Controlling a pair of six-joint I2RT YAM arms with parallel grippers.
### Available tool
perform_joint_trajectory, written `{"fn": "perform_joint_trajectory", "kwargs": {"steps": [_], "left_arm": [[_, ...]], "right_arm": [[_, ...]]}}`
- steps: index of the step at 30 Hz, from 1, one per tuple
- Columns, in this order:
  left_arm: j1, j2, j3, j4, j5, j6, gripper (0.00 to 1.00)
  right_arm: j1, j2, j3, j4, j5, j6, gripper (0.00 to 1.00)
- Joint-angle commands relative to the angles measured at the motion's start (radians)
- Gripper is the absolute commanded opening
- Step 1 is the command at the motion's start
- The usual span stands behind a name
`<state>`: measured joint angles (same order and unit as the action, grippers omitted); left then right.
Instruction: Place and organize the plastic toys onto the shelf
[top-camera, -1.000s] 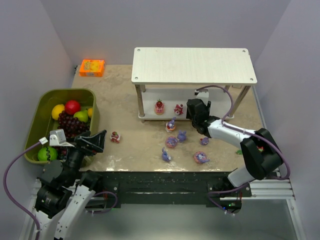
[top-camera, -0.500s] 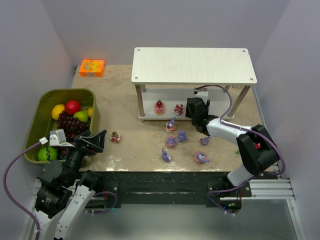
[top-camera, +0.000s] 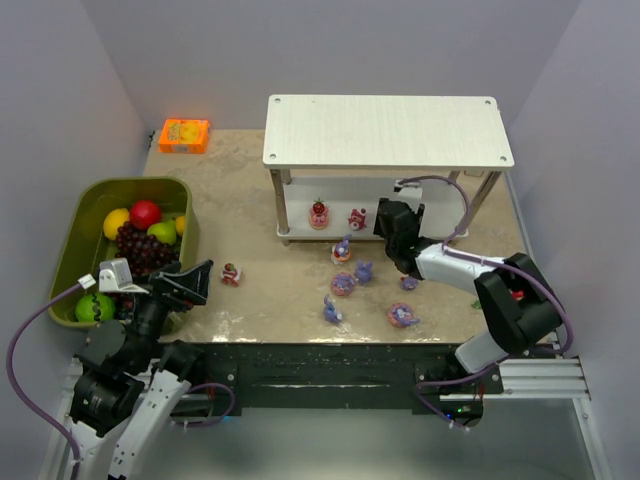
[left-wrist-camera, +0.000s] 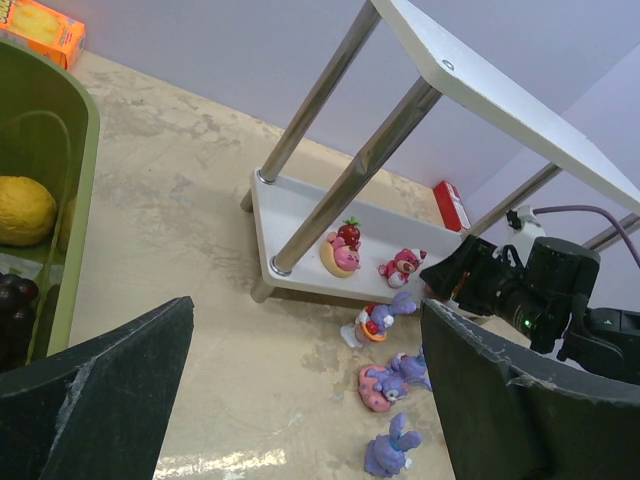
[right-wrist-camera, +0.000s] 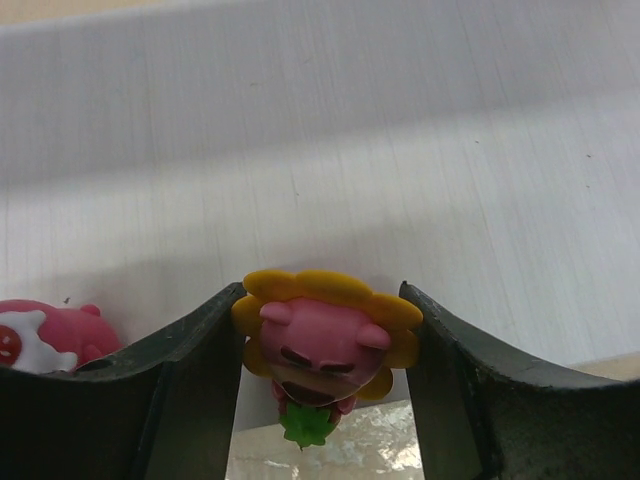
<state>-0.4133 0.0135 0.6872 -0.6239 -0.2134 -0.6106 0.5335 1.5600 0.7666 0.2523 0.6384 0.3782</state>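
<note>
My right gripper (right-wrist-camera: 322, 292) is shut on a pink toy with yellow petals (right-wrist-camera: 322, 340), held at the front edge of the shelf's lower board (right-wrist-camera: 400, 180). From above, that gripper (top-camera: 388, 217) sits under the white shelf (top-camera: 388, 130). Two small red-pink toys (top-camera: 319, 213) (top-camera: 357, 218) stand on the lower board. Several purple bunnies (top-camera: 343, 284) (top-camera: 402, 316) lie on the table in front, and a tiny red figure (top-camera: 230, 274) lies further left. My left gripper (top-camera: 185, 283) hovers open and empty beside the bin.
An olive-green bin (top-camera: 85, 215) with fruit stands at the left. An orange box (top-camera: 184, 135) lies at the back left. The shelf's metal legs (left-wrist-camera: 375, 160) stand close to the toys. Walls close in the table on three sides.
The right gripper has shifted slightly along the shelf's lower board with the toy still in it. The left arm has not moved.
</note>
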Motion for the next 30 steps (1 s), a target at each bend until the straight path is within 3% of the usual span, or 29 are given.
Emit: {"fn": "perform_joint_trajectory", "kwargs": {"steps": [1, 8, 30], "left_arm": [[0.007, -0.024, 0.008, 0.003, -0.006, -0.012, 0.99], [0.007, -0.024, 0.008, 0.003, -0.006, -0.014, 0.99], [0.007, -0.018, 0.008, 0.001, -0.007, -0.014, 1.00]], "right_arm": [[-0.004, -0.077, -0.032, 0.100, 0.060, 0.001, 0.45], [-0.004, -0.060, -0.012, 0.105, 0.090, 0.001, 0.51], [-0.006, 0.028, -0.056, 0.260, 0.113, 0.022, 0.53]]}}
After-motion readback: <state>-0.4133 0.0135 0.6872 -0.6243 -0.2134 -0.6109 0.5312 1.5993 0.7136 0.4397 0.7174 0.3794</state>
